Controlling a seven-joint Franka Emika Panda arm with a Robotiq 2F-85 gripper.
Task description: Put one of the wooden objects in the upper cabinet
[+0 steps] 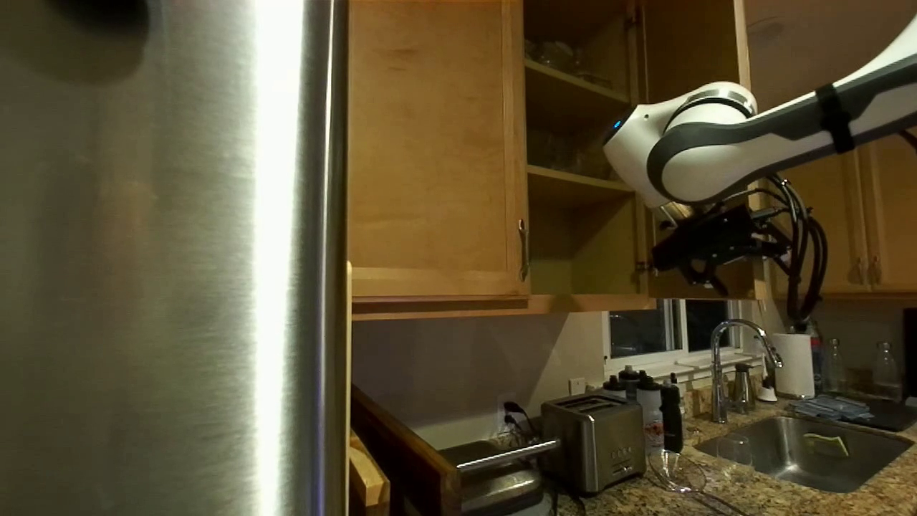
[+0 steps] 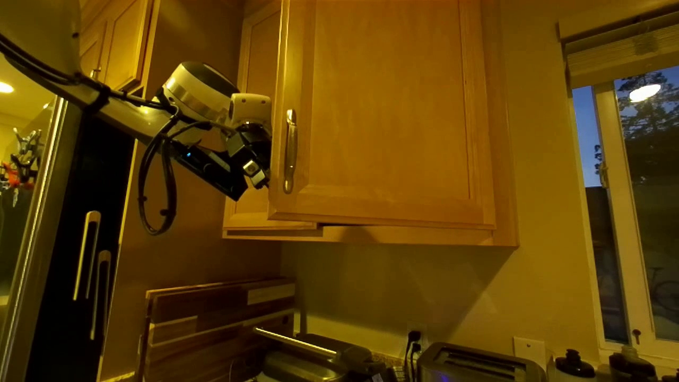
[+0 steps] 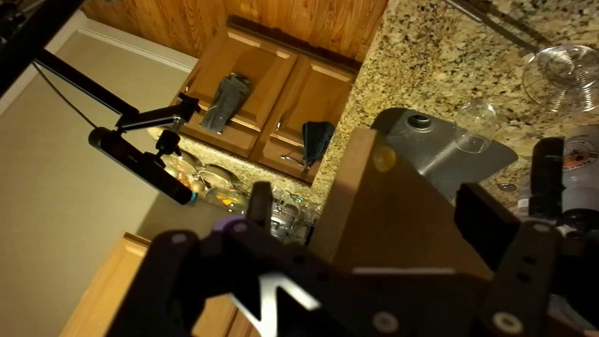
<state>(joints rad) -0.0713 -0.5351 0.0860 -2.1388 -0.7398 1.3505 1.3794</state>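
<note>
Black, the gripper (image 3: 367, 201) held its jaws spread wide in the wrist view; in an exterior view the upper cabinet (image 1: 437, 150), one door (image 1: 684, 50) open, stood at the gripper's ten o'clock.

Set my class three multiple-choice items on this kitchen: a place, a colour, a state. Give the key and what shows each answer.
1. Where is the toaster?
A) in the sink
B) on the counter
C) on a shelf

2. What colour is the paper roll?
A) red
B) green
C) white

3. How does the gripper stand?
A) shut
B) open
C) out of sight

Key:
1: B, its base rests there in an exterior view.
2: C, its paper shows white in an exterior view.
3: B, its fingers stand apart in the wrist view.
</note>
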